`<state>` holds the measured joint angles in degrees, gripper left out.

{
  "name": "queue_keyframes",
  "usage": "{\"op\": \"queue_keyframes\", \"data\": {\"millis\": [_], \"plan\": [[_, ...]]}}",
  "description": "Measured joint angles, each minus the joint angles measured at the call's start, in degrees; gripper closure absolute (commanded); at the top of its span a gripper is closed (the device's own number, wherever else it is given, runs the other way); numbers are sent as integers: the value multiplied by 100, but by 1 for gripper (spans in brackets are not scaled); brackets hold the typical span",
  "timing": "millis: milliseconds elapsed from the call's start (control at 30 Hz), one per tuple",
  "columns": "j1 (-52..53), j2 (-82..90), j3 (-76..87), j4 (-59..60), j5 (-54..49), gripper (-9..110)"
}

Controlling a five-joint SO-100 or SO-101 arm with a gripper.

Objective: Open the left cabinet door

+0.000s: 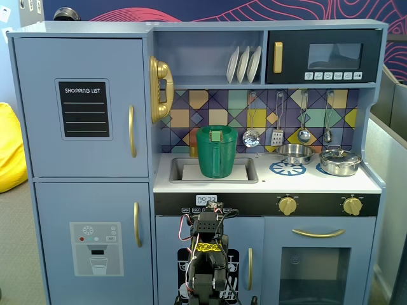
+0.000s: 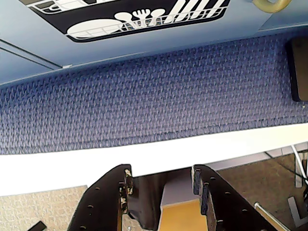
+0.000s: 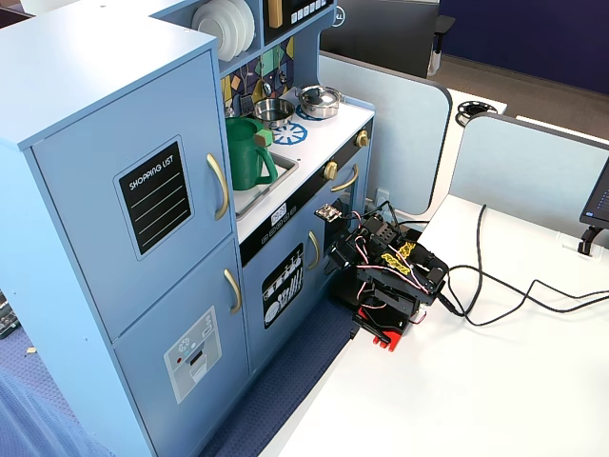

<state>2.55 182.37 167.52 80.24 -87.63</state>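
The left cabinet door (image 1: 82,105) is light blue-grey with a black "SHOPPING LIST" panel (image 1: 84,108) and a vertical gold bar handle (image 1: 131,131). It sits flush with the cabinet, closed, and also shows in the other fixed view (image 3: 143,205) with its handle (image 3: 219,186). My arm (image 3: 385,271) is folded low on the white table (image 3: 495,381) in front of the dishwasher door, far below and right of that handle. In the wrist view my gripper (image 2: 162,175) points down over the table edge (image 2: 144,156). Its jaws stand apart with nothing between them.
Below the task door is a door with a dispenser graphic (image 1: 95,248). The dishwasher-picture door (image 2: 130,17) is just ahead of the arm. A green pitcher (image 1: 217,151) stands in the sink. Blue carpet (image 2: 144,91) lies between kitchen and table. Cables (image 3: 514,295) trail across the table.
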Motion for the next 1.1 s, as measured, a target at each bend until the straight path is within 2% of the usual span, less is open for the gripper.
{"op": "queue_keyframes", "data": {"millis": [633, 767, 900, 1100], "plan": [[229, 0, 9, -26, -88, 101], [-290, -132, 255, -606, 167, 101], [-1037, -308, 0, -1731, 132, 101], [-2092, -1143, -1011, -3393, -677, 100]]}}
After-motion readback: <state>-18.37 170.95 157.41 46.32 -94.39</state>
